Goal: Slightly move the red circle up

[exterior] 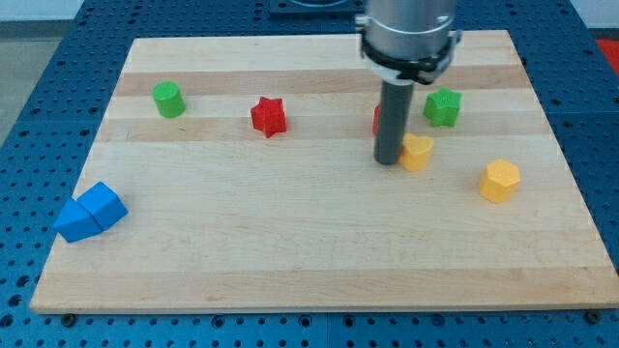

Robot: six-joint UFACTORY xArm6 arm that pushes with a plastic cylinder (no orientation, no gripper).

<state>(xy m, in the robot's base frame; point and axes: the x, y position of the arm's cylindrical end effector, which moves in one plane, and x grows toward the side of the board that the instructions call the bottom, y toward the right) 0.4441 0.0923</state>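
Observation:
The red circle (377, 119) is mostly hidden behind my rod; only a red sliver shows at the rod's left edge, right of the board's middle near the top. My tip (389, 160) rests on the board just below the red circle, touching or nearly touching it. A yellow block (418, 153) sits right beside the tip on its right.
A red star (269, 116) lies left of the rod. A green cylinder (168, 100) is at the upper left, a green star-like block (443, 106) right of the rod. A yellow hexagon (500, 181) is at the right. Two blue blocks (90, 212) sit at the board's left edge.

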